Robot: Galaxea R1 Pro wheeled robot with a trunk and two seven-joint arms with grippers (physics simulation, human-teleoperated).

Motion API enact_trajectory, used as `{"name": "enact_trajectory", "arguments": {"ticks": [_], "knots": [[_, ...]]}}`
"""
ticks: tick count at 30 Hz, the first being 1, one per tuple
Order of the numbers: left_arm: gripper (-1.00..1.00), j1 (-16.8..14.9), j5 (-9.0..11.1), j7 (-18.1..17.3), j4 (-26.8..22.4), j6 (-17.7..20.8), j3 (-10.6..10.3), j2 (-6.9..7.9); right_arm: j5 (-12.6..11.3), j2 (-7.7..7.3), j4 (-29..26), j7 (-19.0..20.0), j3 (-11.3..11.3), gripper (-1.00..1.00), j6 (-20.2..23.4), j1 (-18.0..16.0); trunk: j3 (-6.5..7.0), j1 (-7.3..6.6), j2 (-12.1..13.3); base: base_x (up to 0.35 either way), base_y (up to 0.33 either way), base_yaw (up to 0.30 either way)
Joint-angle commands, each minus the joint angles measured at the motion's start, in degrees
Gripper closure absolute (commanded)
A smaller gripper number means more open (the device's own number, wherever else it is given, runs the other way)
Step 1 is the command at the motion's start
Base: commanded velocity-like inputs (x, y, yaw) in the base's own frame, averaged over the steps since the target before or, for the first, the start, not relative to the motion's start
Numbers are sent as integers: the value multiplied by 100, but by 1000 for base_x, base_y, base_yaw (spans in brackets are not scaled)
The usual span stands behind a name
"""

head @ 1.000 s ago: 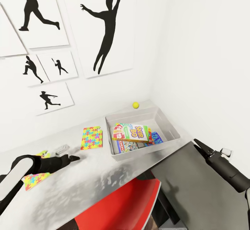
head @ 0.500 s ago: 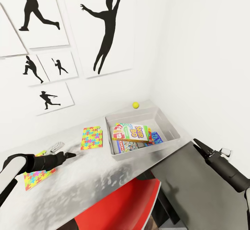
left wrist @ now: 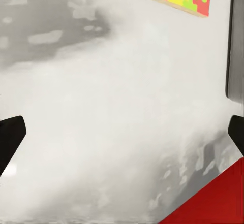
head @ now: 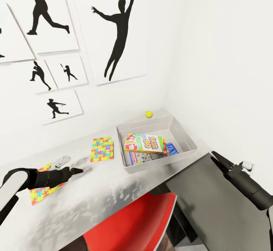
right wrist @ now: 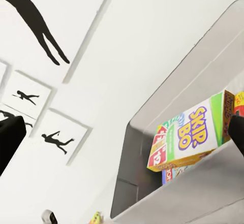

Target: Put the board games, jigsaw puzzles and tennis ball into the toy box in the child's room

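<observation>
The left claw (head: 77, 171) is wide open and holds nothing. It sits low over the tabletop (head: 113, 190), between two puzzles: one (head: 101, 149) ahead toward the box (head: 182, 156), one (head: 41, 194) under its arm.

Our left pincer (head: 77, 171) reaches forward, low, jaws spread wide and empty; our right pincer (head: 218, 158) hangs off to the side, open too.

Bright, even light fills the render. Soft mottled grey shadows lie on the tabletop (head: 113, 182). The walls look almost overexposed. The head view stretches at its edges.
</observation>
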Motion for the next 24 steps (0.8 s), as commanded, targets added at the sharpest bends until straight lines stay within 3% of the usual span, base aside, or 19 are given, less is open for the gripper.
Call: {"name": "enact_trajectory", "arguments": {"ticks": [1, 8, 24], "knots": [[-100, -5, 67, 58, -4, 37, 12, 5, 1, 0, -1, 56, -6, -100, 26, -5, -2, 4, -10, -4, 3, 0], [-100, -2, 105, 55, -3, 163, 330, 5, 4, -9, -1, 245, -13, -100, -95, 72, 62, 4, -10, -1, 1, 0], [-100, 4, 98, 54, -3, 179, 406, 5, 5, -11, -10, 286, -7, -100, -310, 145, 215, 4, -10, -128, 0, 1]]}}
